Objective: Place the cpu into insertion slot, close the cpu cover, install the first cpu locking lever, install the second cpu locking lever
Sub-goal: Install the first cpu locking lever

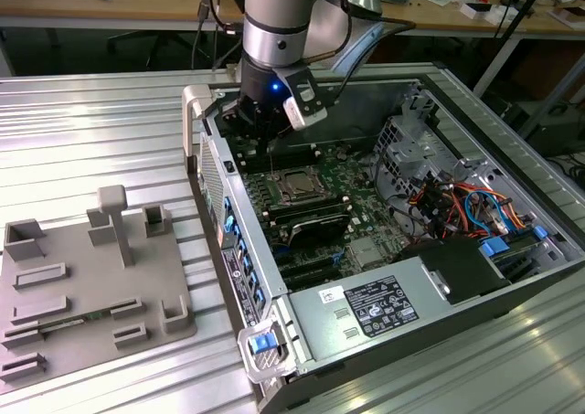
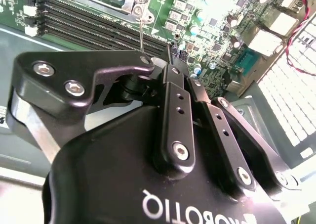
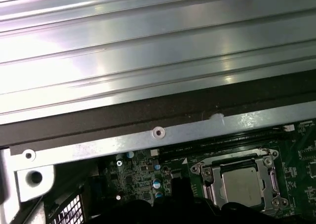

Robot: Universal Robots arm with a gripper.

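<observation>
Cpu (image 3: 242, 184) is sitting in insertion slot (image 3: 205, 184), inside computer case (image 1: 239, 240) lying on ribbed metal table (image 1: 91, 131); gripper (image 1: 265, 132) hovering near, fully closed.

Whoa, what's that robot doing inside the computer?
The robot arm's gripper hangs inside the open computer case. The cpu is already in, with the cover down around it. One thin lever stands upright beside the gripper, not yet locked down.
</observation>
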